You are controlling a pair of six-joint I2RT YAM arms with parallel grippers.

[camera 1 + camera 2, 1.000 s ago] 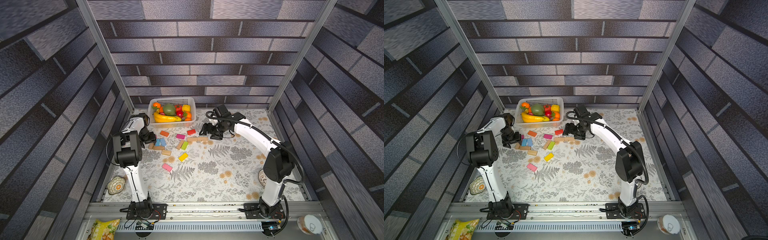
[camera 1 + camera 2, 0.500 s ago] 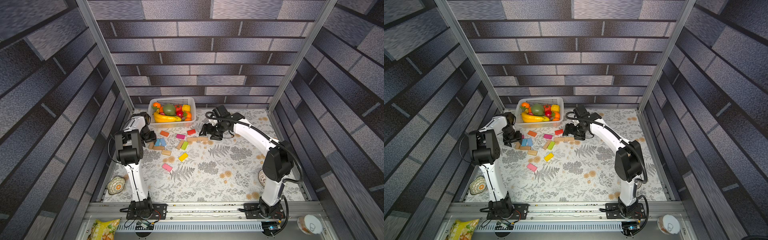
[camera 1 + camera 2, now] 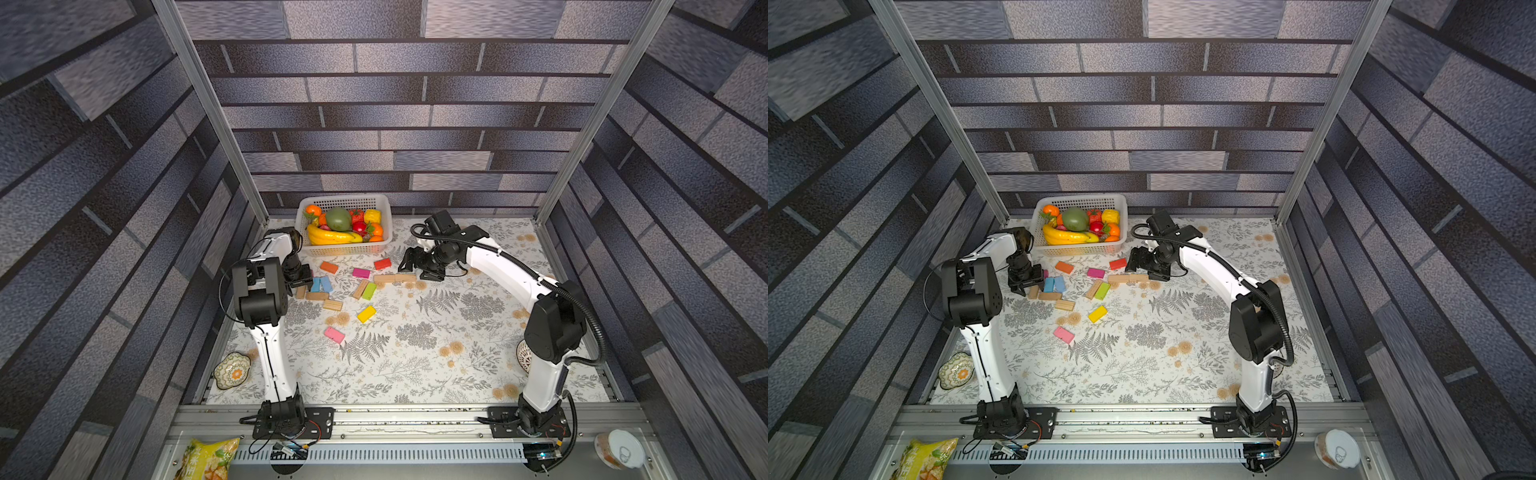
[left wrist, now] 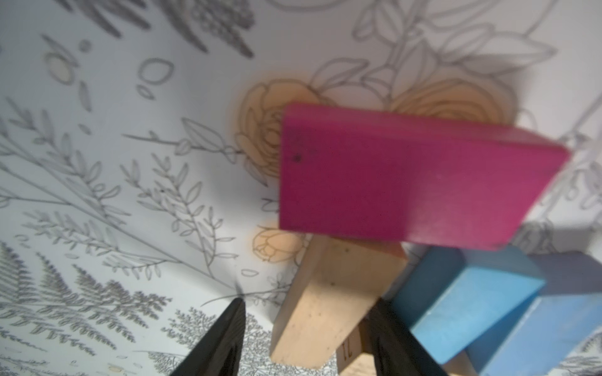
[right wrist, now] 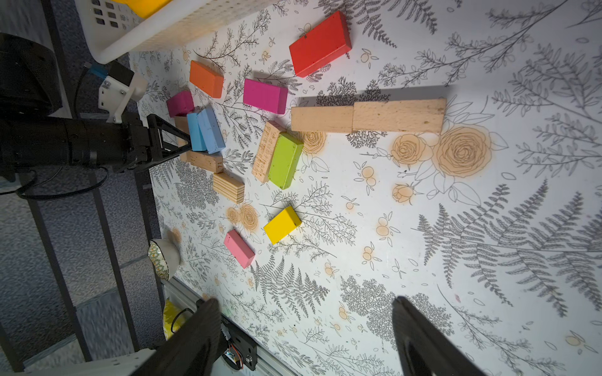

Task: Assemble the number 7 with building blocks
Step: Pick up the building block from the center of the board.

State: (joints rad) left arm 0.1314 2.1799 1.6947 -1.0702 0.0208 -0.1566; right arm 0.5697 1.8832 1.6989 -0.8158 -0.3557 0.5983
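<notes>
L gripper (image 4: 308, 304) is straddling a tan block (image 4: 342, 260) toward the L side of the mat (image 4: 130, 162), jaws apart w/ a gap showing on one side, so not clamping it. A dark magenta block (image 4: 407, 175) is covering that block's far end, and two blue blocks (image 4: 462, 302) are sitting just beside it. R gripper (image 5: 305, 301) is hovering over bare mat, jaws standing wide w/ nothing btwn them. The number 7 (image 3: 395, 278) is lying part-built near the basket (image 3: 345, 250): two tan blocks (image 5: 368, 115) end to end are forming the bar (a third tan block (image 5: 266, 151) is slanting down from its end, green block (image 5: 286, 161) touching alongside). Red block (image 3: 382, 263), orange block (image 3: 328, 267), yellow block (image 3: 366, 314) and pink block (image 3: 334, 335) are lying loose nearby.
</notes>
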